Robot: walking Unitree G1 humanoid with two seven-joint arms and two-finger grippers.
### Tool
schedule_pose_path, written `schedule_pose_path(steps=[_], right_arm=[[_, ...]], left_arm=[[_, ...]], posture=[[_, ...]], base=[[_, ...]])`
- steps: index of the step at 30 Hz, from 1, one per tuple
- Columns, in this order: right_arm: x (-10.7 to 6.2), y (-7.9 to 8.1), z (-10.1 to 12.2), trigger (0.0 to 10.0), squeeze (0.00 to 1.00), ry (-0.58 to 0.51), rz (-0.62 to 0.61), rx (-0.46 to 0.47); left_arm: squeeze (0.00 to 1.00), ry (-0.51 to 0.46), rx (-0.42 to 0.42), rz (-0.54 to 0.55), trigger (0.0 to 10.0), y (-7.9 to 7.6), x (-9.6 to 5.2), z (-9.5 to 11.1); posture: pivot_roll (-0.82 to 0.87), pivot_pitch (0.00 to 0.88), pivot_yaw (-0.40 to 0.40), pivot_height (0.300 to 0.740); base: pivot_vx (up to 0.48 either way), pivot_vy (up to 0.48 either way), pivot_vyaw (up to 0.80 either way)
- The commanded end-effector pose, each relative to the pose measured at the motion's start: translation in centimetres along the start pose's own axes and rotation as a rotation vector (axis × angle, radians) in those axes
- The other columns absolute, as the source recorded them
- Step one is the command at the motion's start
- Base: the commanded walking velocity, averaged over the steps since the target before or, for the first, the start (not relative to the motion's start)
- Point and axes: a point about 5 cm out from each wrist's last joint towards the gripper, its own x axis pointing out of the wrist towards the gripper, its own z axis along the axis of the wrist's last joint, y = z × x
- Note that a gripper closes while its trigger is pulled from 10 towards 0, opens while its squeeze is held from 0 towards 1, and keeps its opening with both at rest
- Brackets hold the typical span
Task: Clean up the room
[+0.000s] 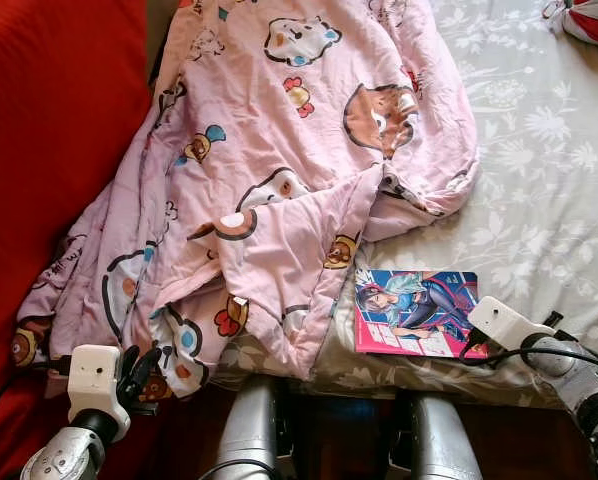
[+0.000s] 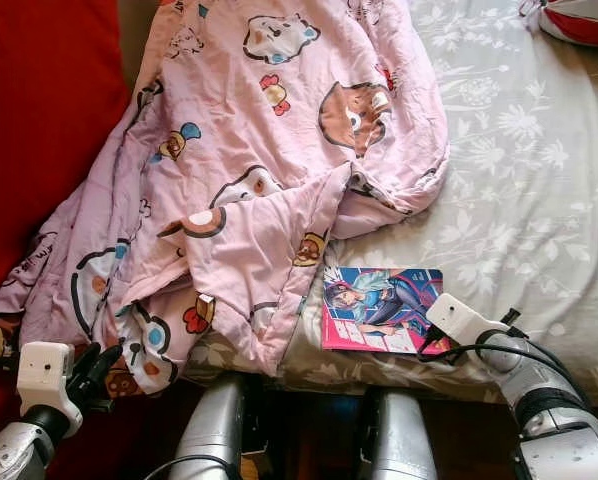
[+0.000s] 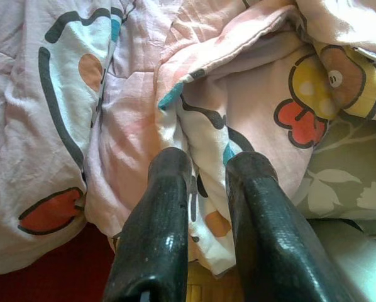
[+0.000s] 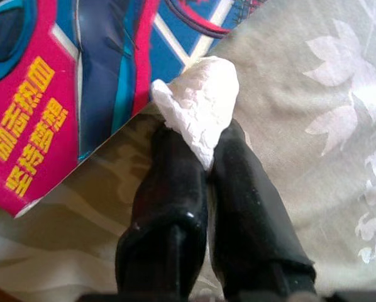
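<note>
Bed [image 1: 539, 180] with grey floral sheet fills scene, red cushion [image 1: 49, 120] at 9 o'clock. Pink cartoon blanket [image 1: 279, 170] rumpled from 12 to 7 o'clock. Comic book [image 1: 416, 312] at 5 o'clock, beside blanket edge. Right pincer [image 4: 204, 148] clamped on white tissue wad [image 4: 197, 104] at book's corner. Left pincer [image 3: 204, 182] slightly apart against blanket hem at 7 o'clock.

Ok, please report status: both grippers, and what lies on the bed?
Right gripper shut on white tissue wad, beside comic book. Left gripper at pink blanket edge, fingers slightly apart. Blanket crumpled across bed.
</note>
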Motion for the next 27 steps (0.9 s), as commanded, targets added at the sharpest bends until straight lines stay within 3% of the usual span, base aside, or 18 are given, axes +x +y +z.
schedule_pose_path(steps=[1,4,8,9,10,11,19,22,23,24,25,27], right_arm=[[-0.2,0.9,-1.2,0.0,0.0,0.021,-0.006,0.079],[-0.5,1.2,-2.1,0.0,0.0,-0.007,-0.066,0.282],[-0.7,1.7,-2.6,0.0,0.0,-0.021,-0.082,0.388],[-0.8,2.3,-3.0,0.0,0.0,-0.027,-0.089,0.456],[-1.0,3.0,-3.3,0.0,0.0,-0.065,-0.108,0.539],[-1.0,3.0,-3.3,0.0,0.0,-0.065,-0.108,0.539],[-2.3,4.6,-2.9,0.0,0.0,-0.291,-0.261,0.918],[-2.6,5.5,-2.8,0.0,0.0,-0.317,-0.279,0.991],[-2.6,6.2,-3.0,1.6,0.0,-0.311,-0.29,1.054],[-2.7,6.9,-3.2,9.2,0.0,-0.298,-0.298,1.121],[-2.7,8.0,-3.2,10.0,0.0,-0.284,-0.296,1.187],[-2.8,8.4,-3.1,10.0,0.0,-0.284,-0.295,1.2]], left_arm=[[0.0,0.05,-0.01,0.021,10.0,0.2,-0.6,-1.4],[0.0,0.047,-0.021,0.027,10.0,-0.1,0.1,-1.7],[0.0,0.047,-0.021,0.027,10.0,-0.2,0.6,-1.8],[0.0,0.047,-0.022,0.027,10.0,-0.2,1.0,-1.9],[0.0,0.047,-0.023,0.029,10.0,-0.3,1.3,-2.1],[0.0,0.047,-0.023,0.029,10.0,-0.3,1.3,-2.1],[0.0,0.063,-0.024,0.047,10.0,-0.4,2.6,-3.3],[0.0,0.083,-0.032,0.069,10.0,-0.2,2.9,-3.9],[0.0,0.097,-0.038,0.077,10.0,-0.1,3.1,-4.3],[0.0,0.111,-0.045,0.083,10.0,-0.1,3.2,-4.7],[0.0,0.135,-0.049,0.081,10.0,-0.3,3.4,-5.3],[0.0,0.147,-0.052,0.077,10.0,-0.4,3.5,-5.6]], posture=[[0.18,0.304,0.123,0.62],[0.17,0.275,0.111,0.62],[0.15,0.246,0.101,0.62],[0.14,0.228,0.097,0.62],[0.13,0.205,0.093,0.62],[0.13,0.205,0.093,0.62],[0.08,0.119,0.076,0.62],[0.07,0.103,0.074,0.62],[0.06,0.089,0.074,0.62],[0.05,0.078,0.071,0.62],[0.05,0.066,0.069,0.62],[0.04,0.058,0.067,0.62]], base=[[0.0,0.0,0.0],[0.0,0.0,0.0],[0.0,0.0,0.0],[0.0,0.0,0.0],[0.0,0.0,0.0],[0.0,0.0,0.0],[0.0,0.0,0.0],[0.0,0.0,0.0],[0.0,0.0,0.0],[0.0,0.0,0.0],[0.0,0.0,0.0],[0.0,0.0,0.0]])
